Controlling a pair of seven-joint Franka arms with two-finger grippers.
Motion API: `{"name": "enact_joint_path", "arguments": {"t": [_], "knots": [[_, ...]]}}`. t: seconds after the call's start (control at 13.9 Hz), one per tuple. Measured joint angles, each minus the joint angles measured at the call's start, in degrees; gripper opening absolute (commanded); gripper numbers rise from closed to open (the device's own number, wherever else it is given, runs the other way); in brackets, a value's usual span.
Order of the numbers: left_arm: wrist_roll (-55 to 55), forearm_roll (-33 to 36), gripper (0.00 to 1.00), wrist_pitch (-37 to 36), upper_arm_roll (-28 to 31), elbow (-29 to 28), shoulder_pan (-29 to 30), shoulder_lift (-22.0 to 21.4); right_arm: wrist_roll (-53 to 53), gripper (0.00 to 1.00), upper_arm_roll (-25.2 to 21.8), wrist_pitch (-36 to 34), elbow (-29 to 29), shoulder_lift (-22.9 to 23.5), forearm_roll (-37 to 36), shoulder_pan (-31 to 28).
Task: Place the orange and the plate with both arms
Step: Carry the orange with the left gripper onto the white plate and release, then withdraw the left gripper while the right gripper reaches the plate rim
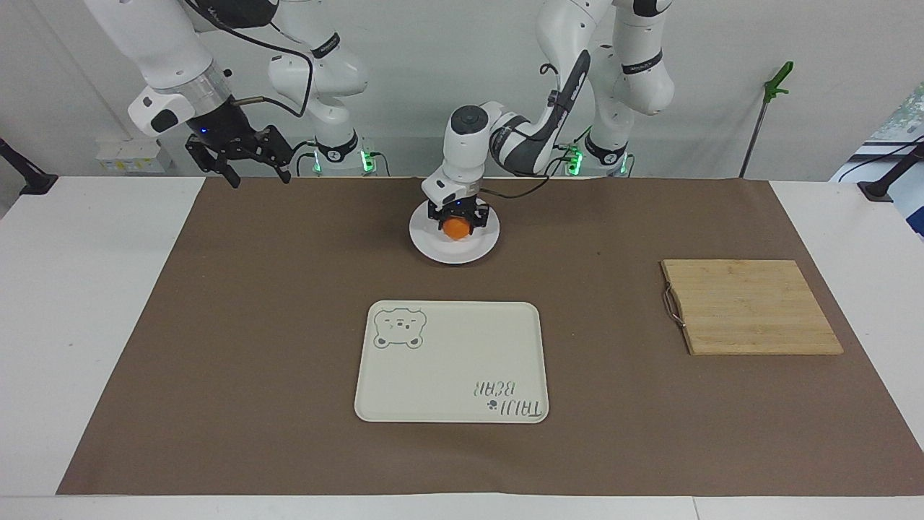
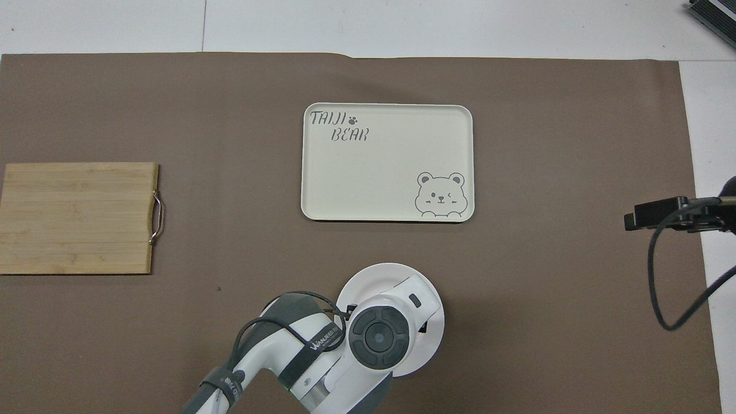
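Counts: one orange (image 1: 455, 228) between left gripper (image 1: 456, 220) fingers (grip unclear) over one plate (image 1: 433, 245); right gripper (image 1: 249, 165) spread, empty.

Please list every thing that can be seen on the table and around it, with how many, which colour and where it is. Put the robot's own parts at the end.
orange: one, bright orange, on the plate, between the left gripper's fingers.
plate: one, glossy white, on the mat, nearer to the robots than the tray.
tray: one, cream with a bear print, mid-mat, nothing on it.
cutting board: one, light wood with a metal handle, toward the left arm's end of the table.
mat: one, brown, covering most of the white table.
left gripper: one, black, low over the plate, around the orange.
right gripper: one, black, open, raised over the mat's edge at the right arm's end.
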Motion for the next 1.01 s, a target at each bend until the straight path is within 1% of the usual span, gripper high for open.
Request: {"name": "enact_joint_path", "arguments": {"t": [0.14, 0.29, 0.5, 0.65, 0.79, 1.01], "knots": [[0.0, 0.0, 1.00, 0.1, 0.3, 0.3, 0.0, -0.1, 0.0, 1.00, 0.0, 3.0, -2.0, 1.2, 2.2, 0.8], [0.0, 0.0, 1.00, 0.1, 0.6, 0.6, 0.1, -0.5, 0.0, 1.00, 0.1, 4.2, -2.7, 2.8, 5.0, 1.8], [0.0, 0.0, 1.00, 0.1, 1.6, 1.5, 0.7, -2.7, 0.0, 1.00, 0.1, 6.6, -5.0, 4.6, 9.3, 2.2], [0.3, 0.2, 1.00, -1.3, 2.0, 3.2, 3.6, -4.9, -1.6, 1.00, 0.1, 8.9, -8.6, 5.0, 13.1, 2.3], [2.8, 1.0, 1.00, -4.8, 2.1, 6.1, 7.8, -6.7, -5.5, 1.00, 0.2, 12.0, -13.2, 5.1, 16.5, 2.4], [11.2, 2.9, 1.00, -8.0, 2.3, 8.9, 14.2, -9.3, -8.2, 1.00, 0.2, 16.0, -18.8, 5.2, 21.1, 3.7]]}}
